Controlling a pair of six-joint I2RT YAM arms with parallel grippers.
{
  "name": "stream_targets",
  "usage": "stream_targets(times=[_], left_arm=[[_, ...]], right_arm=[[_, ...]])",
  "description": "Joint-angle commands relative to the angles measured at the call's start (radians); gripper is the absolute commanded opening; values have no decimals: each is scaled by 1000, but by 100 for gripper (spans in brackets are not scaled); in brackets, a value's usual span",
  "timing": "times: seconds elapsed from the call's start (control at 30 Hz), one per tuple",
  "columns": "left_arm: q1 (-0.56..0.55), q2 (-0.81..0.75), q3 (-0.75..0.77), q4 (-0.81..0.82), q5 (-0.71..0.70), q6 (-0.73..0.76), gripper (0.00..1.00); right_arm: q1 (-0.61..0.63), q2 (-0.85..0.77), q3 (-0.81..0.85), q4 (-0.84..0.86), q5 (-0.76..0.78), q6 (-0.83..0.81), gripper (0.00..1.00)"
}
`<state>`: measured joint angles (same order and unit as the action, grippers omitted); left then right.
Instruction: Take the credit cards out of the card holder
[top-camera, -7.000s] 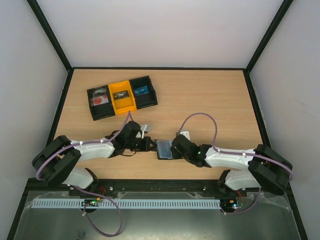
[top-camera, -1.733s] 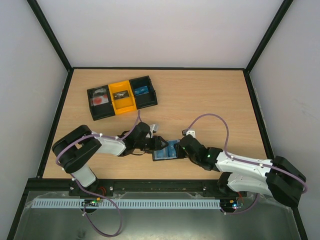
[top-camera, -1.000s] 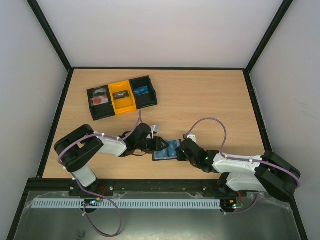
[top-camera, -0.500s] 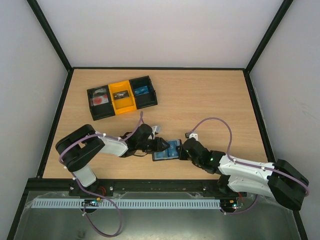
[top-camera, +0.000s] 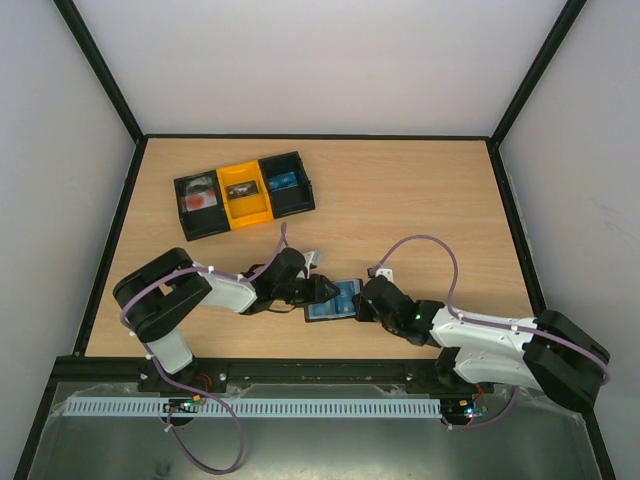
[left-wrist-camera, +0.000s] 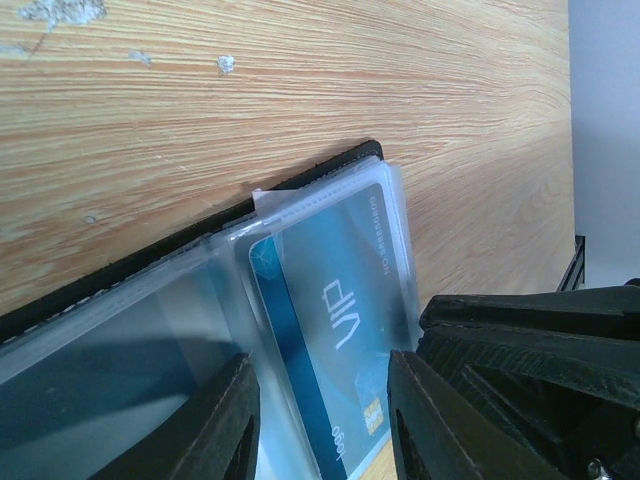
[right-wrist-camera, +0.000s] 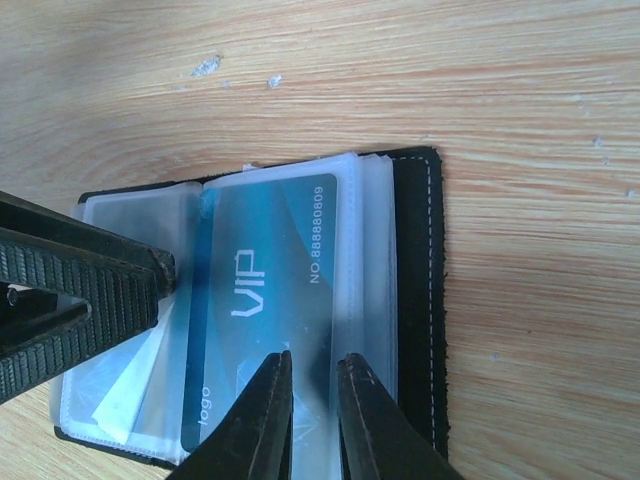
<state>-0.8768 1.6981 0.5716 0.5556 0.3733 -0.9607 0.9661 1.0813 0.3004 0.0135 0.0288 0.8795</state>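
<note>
Black folding card holder (right-wrist-camera: 415, 300) open at 6 o'clock on surface (top-camera: 420, 200), light-blue plastic VIP card (right-wrist-camera: 270, 260) inside. Left tool (left-wrist-camera: 320, 400) part-open, right tool (right-wrist-camera: 308, 365) nearly closed over card. Card likely light, stiff, slick: pinch exposed edge.

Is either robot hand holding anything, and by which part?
Cannot tell for sure: the right fingers sit close together over the blue VIP card, at its long edge; the left fingers flank it.

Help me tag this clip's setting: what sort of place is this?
Probably a lab robot workcell: blank white walls box in a wooden table, the left arm and right arm are bolted at its near edge, and a three-compartment tray sits ready as a prop.
</note>
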Motion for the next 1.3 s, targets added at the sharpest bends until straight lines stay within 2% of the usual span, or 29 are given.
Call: stream_targets(times=[0.0, 0.53, 1.27], left_arm=[[-10, 30, 14, 1, -14, 0, 39], [-11, 37, 10, 11, -13, -3, 37], [-21, 61, 22, 61, 17, -18, 10]], right_arm=[[-4, 26, -1, 46, -2, 6, 13], [-5, 56, -61, 84, -2, 33, 9], [-4, 53, -73, 100, -14, 32, 9]])
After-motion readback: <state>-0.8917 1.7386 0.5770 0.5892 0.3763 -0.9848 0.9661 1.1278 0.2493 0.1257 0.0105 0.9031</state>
